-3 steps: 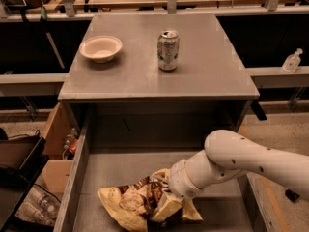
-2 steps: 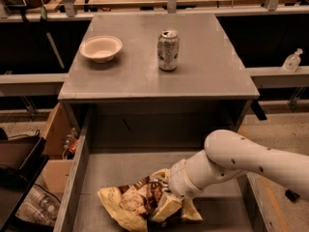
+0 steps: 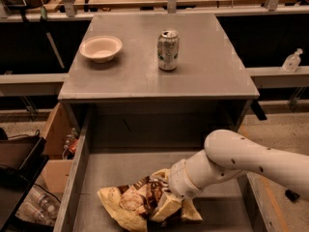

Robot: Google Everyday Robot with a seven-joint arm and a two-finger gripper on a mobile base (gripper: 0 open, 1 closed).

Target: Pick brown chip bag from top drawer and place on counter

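Observation:
The brown chip bag [image 3: 129, 202], cream-yellow and dark brown, lies crumpled on the floor of the open top drawer [image 3: 116, 168], near its front. My white arm reaches in from the right, and the gripper [image 3: 166, 199] is down at the bag's right part, pressed into it. The arm's wrist hides the fingers. The counter [image 3: 159, 71] is the grey tabletop above the drawer.
A pale bowl [image 3: 100, 48] sits on the counter at the left and a soda can [image 3: 167, 50] stands near its middle. A cardboard box [image 3: 57, 129] and bottles are on the floor to the left. A small bottle [image 3: 292, 61] stands on the right ledge.

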